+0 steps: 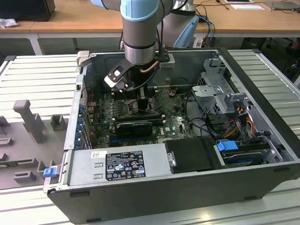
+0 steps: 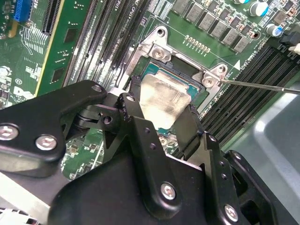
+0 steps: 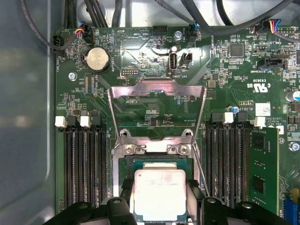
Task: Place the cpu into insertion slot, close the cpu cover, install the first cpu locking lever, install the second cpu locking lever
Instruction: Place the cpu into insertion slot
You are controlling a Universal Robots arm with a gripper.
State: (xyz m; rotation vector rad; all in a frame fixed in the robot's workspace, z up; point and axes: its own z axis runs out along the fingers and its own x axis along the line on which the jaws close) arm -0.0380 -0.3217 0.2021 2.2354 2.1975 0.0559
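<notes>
Claw: the black two-fingered claw is on the arm that reaches down into the open dark grey computer case, which stands on the grey slatted desk.
Claw state: clenched on the cpu, with one black finger against each of two opposite edges.
Cpu: the small flat square silver-beige cpu lies level between the fingers, directly over the insertion slot. Whether it is fully seated cannot be told.
Insertion slot: the square dark-framed insertion slot sits on the green motherboard, partly hidden beneath the cpu.
Cpu cover: the thin grey metal-framed cpu cover with its large square window is swung open, clear of the cpu.
Locking lever: the thin steel locking lever is unlatched and runs out from the slot's corner.
Surroundings: long black memory slots flank the slot on both sides.
</notes>
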